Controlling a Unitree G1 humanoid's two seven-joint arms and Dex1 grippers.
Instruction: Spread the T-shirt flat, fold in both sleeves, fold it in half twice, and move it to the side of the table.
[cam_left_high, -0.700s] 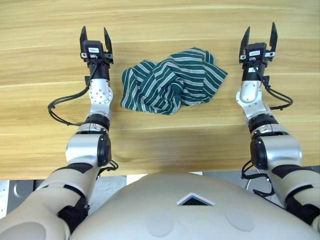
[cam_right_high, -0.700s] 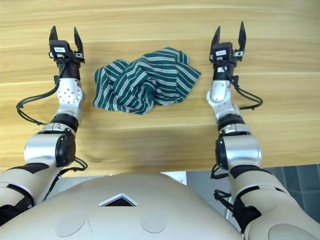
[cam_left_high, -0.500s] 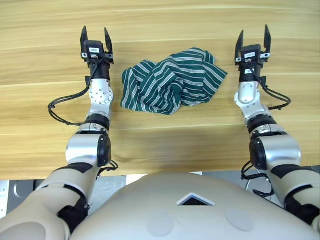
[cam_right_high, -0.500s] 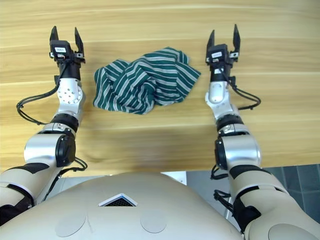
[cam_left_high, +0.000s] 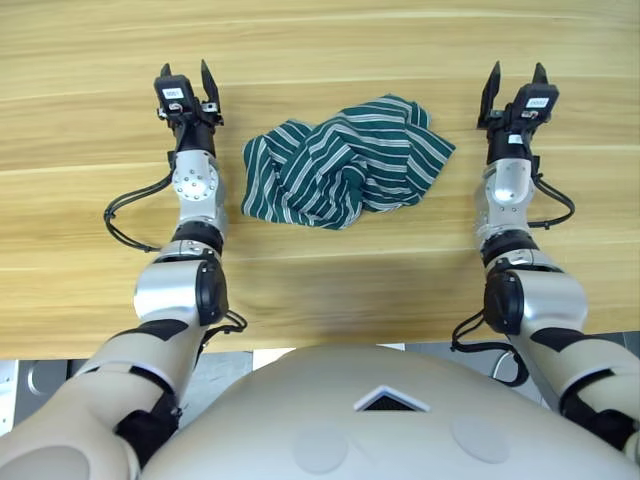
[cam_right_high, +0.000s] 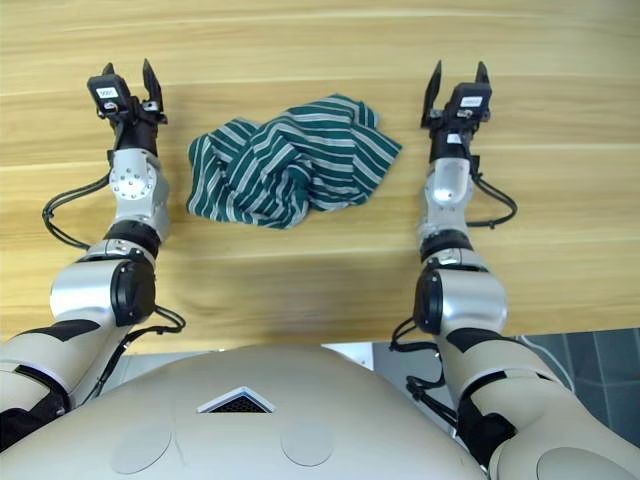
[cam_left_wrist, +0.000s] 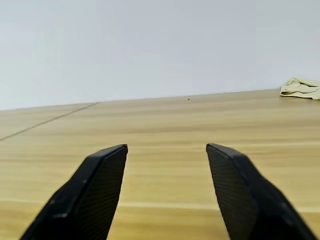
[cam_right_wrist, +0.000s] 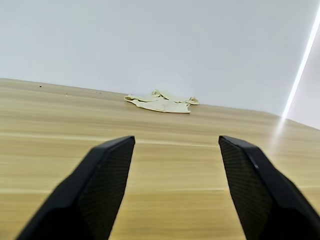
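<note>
Sleeves cannot be made out in crumpled green-striped T-shirt (cam_left_high: 345, 162), heaped on smooth wooden table (cam_left_high: 320, 40). Flanked by left gripper (cam_left_high: 184, 72) and right gripper (cam_left_high: 516, 72), each about half open, empty.

Pale cream crumpled cloth (cam_right_wrist: 161, 103) at the foot of a plain white wall (cam_right_wrist: 150, 40)

The T-shirt (cam_left_high: 345, 162) lies bunched on the surface (cam_left_high: 320, 290), about midway between the two arms. The left pincer (cam_left_high: 186, 74) is to its left and the right pincer (cam_left_high: 516, 72) to its right, each level with the shirt's far edge and apart from it. A second cloth (cam_right_wrist: 161, 102) lies far back on the surface, beyond the right pincer, near the wall (cam_right_wrist: 150, 40).
</note>
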